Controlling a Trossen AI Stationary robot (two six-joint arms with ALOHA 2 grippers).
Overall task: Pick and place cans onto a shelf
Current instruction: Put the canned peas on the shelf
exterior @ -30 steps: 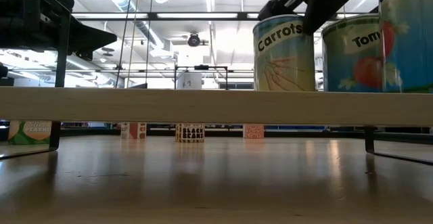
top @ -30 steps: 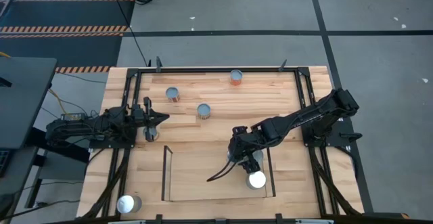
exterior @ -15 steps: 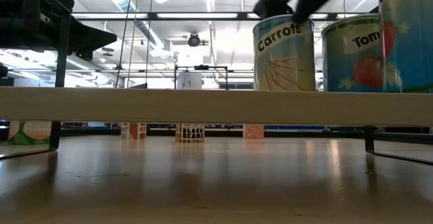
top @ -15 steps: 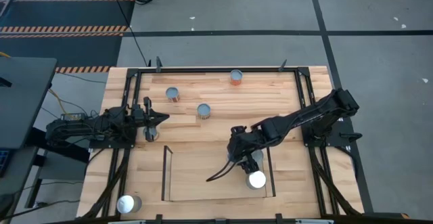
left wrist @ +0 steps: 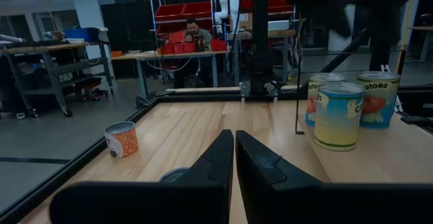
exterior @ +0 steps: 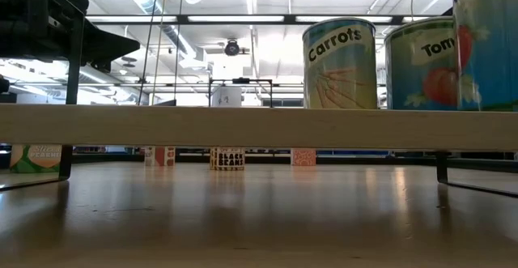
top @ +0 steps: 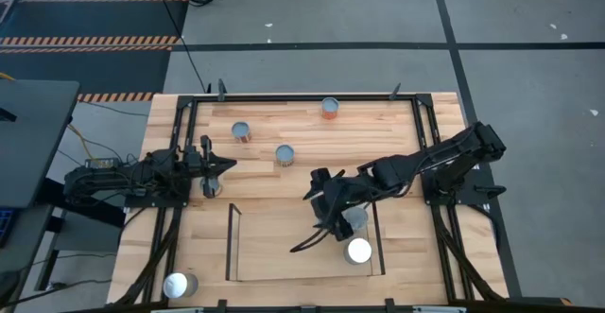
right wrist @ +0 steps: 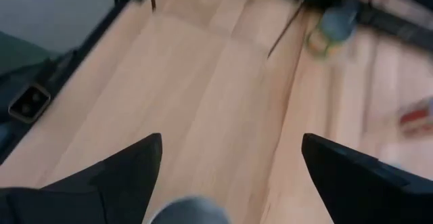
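Observation:
The shelf (top: 284, 256) lies at the table's near middle, and in the low view its wood board (exterior: 243, 126) crosses the picture. On its right part stand a "Carrots" can (exterior: 340, 65), a tomato can (exterior: 421, 65) and a third can (exterior: 488, 41). From above, a white-topped can (top: 357, 250) and a grey-topped can (top: 354, 218) show there. My right gripper (top: 324, 199) hovers open and empty just left of the grey-topped can. My left gripper (top: 210, 168) is shut at the table's left, beside a grey can (top: 214, 189).
Loose cans stand upright on the table: an orange one (top: 329, 107) at the far edge, two (top: 242, 131) (top: 285, 153) at the far middle, and a white-topped one (top: 180, 285) at the near left corner. A black frame (top: 180, 162) edges the table. A person shows far off (left wrist: 194, 31).
My right gripper has risen off the top of the "Carrots" can, out of the low view, and gone a little toward the table's left and far edges. The can stays upright on the shelf.

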